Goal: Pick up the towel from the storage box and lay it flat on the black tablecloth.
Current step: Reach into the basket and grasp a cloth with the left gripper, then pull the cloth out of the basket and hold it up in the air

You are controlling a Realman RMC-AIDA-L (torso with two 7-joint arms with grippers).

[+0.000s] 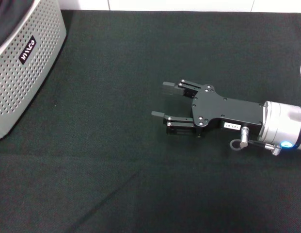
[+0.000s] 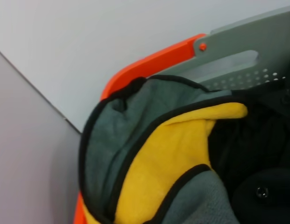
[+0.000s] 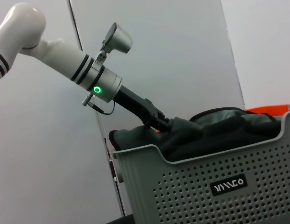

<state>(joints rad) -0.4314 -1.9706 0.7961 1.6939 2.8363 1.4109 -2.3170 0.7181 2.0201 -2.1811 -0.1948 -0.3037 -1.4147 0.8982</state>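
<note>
- The box (image 1: 22,63) is sitting far left on the tablecloth (image 1: 116,145), its top cut off.
- The towel (image 3: 215,123) is bulging above its rim, hiding the left gripper's (image 3: 166,125) fingers; grip unclear.
- The right gripper (image 1: 165,102) is hovering open, empty.

The towel (image 2: 182,154) is plush, fleecy cloth. The box (image 1: 24,73) is matt perforated plastic. The tablecloth (image 1: 116,184) is matt woven fabric, faintly creased. The right end effector (image 1: 170,103) is matt black metal.
</note>
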